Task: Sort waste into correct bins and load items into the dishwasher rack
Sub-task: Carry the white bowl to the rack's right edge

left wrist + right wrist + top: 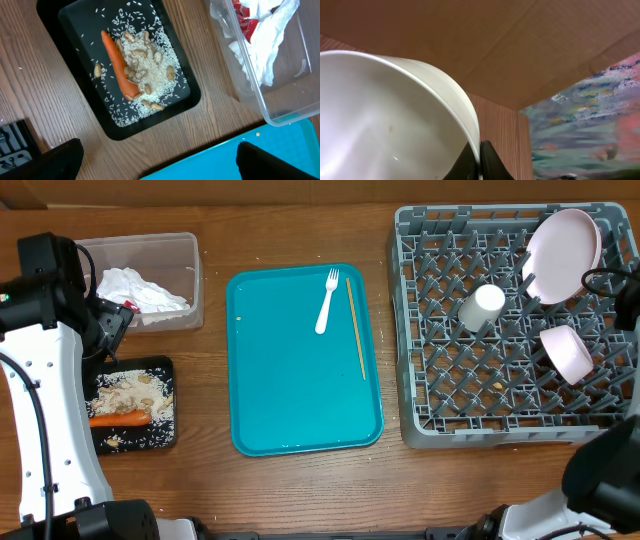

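Grey dishwasher rack [420,420] at 3 o'clock, bins at 9 o'clock.
The rack holds a large pink plate [563,242] leaning at 1 o'clock, and a cup [482,308]. The teal tray [290,390] carries the fork [327,300] and chopstick [355,325]. The clear tub [190,280] holds napkins [135,288]; the black tray [185,97] holds a carrot [117,62] on rice [150,70]. The left claw [157,161] is spread and empty; the right claw [480,150] pinches a white dish's rim.

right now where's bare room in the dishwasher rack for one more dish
Bare: the left columns and front rows of the dishwasher rack, beside and below the cup. Crowded: its back right, around the plate and the bowl; the right gripper grips a white dish.
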Controlling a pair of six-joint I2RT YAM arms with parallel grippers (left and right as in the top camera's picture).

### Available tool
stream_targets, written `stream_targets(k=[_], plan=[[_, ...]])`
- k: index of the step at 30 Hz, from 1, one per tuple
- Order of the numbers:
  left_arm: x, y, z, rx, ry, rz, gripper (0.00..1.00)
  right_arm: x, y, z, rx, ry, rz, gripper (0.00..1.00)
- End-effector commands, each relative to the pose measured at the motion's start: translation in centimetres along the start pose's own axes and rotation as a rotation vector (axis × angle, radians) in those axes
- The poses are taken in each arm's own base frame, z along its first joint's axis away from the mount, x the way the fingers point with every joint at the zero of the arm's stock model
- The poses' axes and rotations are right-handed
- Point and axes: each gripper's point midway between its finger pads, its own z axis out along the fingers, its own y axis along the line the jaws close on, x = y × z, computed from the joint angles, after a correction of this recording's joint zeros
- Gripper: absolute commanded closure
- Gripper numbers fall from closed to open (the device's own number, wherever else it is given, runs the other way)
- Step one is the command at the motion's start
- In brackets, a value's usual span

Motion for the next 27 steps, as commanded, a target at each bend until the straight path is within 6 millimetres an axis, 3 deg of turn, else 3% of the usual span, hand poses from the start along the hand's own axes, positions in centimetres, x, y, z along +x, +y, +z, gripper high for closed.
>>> stream_targets(k=[1, 13, 21, 27], plan=[[-0.2, 0.2, 0.2, -0.013, -0.005, -0.019, 0.00, -0.8, -0.7, 0.9, 0.091, -0.043, -0.004, 0.96], [-0.2, 0.2, 0.2, -0.013, -0.005, -0.019, 0.00, -1.6, 1.6, 2.9, 0.080, -0.102, -0.085, 0.96], [-0.2, 0.2, 0.2, -0.013, -0.005, -0.019, 0.00, 0.2, 3.8, 3.9, 0.030, -0.109, -0.167, 0.96], [-0.2, 0.2, 0.2, -0.013, -0.005, -0.019, 0.00, 1.2, 4.3, 4.4, 0.025, -0.106, -0.185, 0.96]])
